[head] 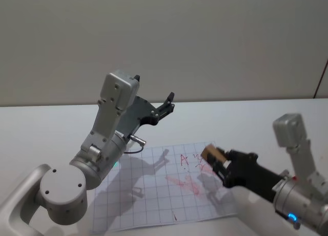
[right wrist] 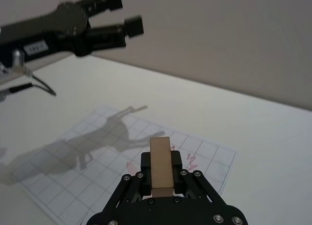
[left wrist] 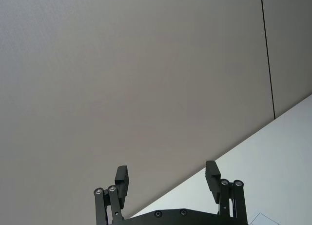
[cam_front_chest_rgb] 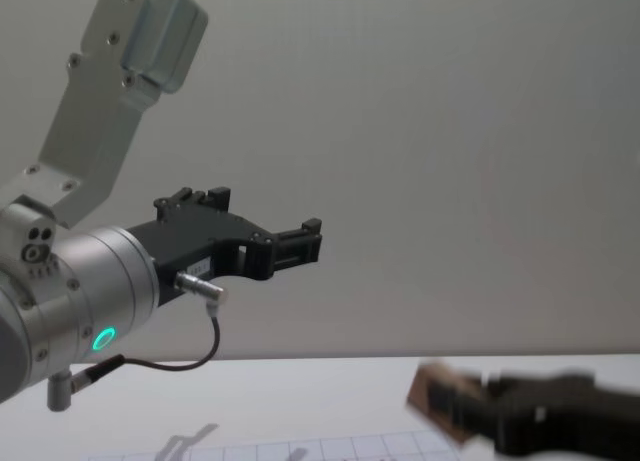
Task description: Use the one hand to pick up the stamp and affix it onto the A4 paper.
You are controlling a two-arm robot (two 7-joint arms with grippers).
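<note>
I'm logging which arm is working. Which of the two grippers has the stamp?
The right gripper: its jaws are shut on the wooden stamp, over the A4 paper. The left gripper hangs high, open and empty.

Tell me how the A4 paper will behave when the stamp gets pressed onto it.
The A4 paper looks thin and floppy, lying flat, so it probably weighs little. Nothing pins it to the smooth table, so a slanted push from the stamp in the right pincer might slide or wrinkle it. The left pincer hangs open in the air, not touching it.
</note>
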